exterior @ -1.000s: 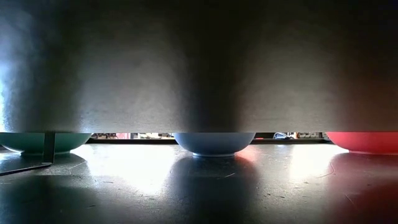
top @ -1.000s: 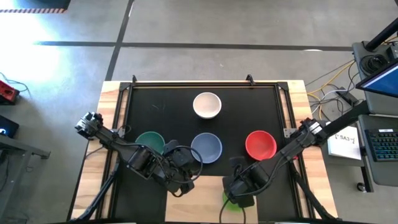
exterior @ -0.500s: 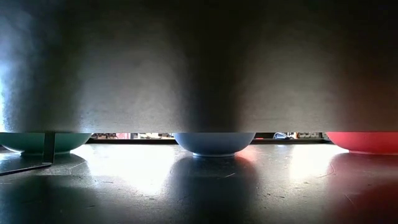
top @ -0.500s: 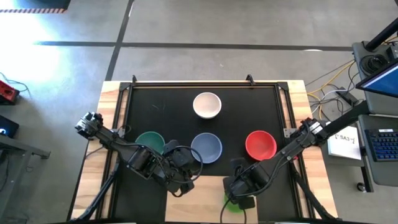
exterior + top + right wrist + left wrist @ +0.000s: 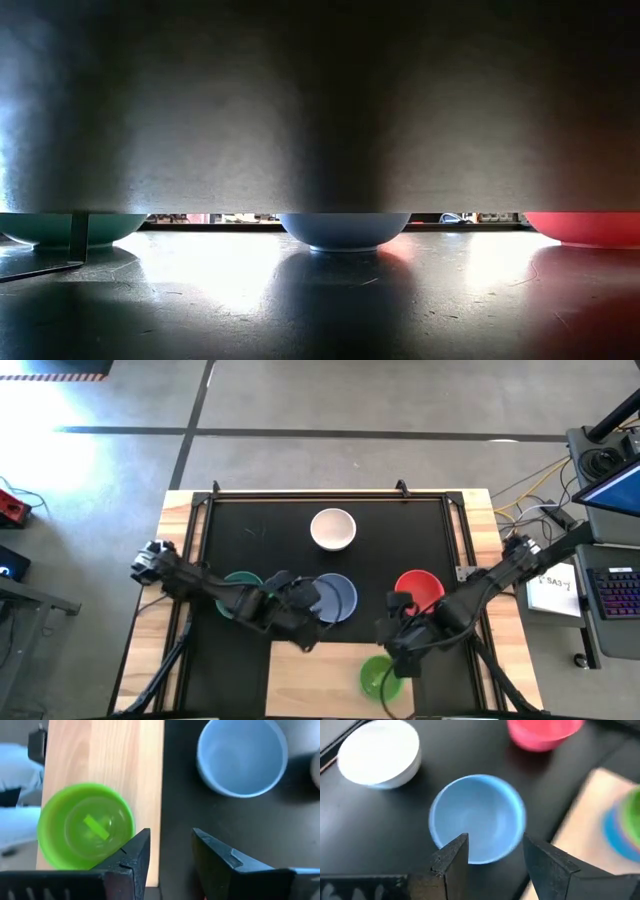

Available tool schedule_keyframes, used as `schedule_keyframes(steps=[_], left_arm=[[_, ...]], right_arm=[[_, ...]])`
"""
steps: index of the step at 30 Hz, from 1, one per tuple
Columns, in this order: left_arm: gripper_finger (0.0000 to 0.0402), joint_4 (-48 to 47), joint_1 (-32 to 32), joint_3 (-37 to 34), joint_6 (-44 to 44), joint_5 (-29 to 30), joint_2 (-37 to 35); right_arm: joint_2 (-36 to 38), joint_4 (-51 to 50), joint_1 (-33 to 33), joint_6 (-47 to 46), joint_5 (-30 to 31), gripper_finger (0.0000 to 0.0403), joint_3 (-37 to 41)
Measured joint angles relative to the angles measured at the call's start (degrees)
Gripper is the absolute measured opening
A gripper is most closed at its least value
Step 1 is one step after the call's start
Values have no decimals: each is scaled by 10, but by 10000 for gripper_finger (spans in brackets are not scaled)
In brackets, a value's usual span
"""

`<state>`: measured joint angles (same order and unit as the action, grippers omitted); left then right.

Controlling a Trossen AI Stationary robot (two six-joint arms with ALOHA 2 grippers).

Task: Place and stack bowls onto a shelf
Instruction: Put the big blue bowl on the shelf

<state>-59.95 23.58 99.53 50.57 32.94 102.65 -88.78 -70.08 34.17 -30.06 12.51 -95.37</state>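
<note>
A bright green bowl (image 5: pixel 378 677) sits upright on the pale wooden shelf (image 5: pixel 310 680) at the table's near edge. My right gripper (image 5: pixel 398 650) hangs open just beyond it; in the right wrist view (image 5: pixel 170 852) one finger shows beside the green bowl's rim (image 5: pixel 125 827). My left gripper (image 5: pixel 312 610) is open over the near rim of the pale blue bowl (image 5: pixel 477 817), one finger on either side of that rim. The white bowl (image 5: pixel 332 528), teal bowl (image 5: pixel 236 586) and red bowl (image 5: pixel 420 590) rest on the black mat.
The black mat (image 5: pixel 260 520) has bare room at its far left and far right. Wooden side strips (image 5: pixel 175 560) flank it. In the low view a broad dark surface (image 5: pixel 320 100) blocks everything above the teal (image 5: pixel 70 228), pale blue (image 5: pixel 343 230) and red (image 5: pixel 585 228) bowls.
My right gripper has opened, let go of the green bowl and drawn back toward the table's far and right edges; the bowl stays on the shelf. My left gripper has left the shelf, going toward the far edge, and now hangs over the pale blue bowl.
</note>
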Motion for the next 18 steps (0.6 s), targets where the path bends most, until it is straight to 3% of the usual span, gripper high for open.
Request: schedule_keyframes(steps=[7,18], left_arm=[[169,-37,-62,0,-1,-35,41],[169,-64,-128,-20,9,-40,103]], right_arm=[[39,0,0,0,40,130,0],[47,-36,-4,30,42,130,4]])
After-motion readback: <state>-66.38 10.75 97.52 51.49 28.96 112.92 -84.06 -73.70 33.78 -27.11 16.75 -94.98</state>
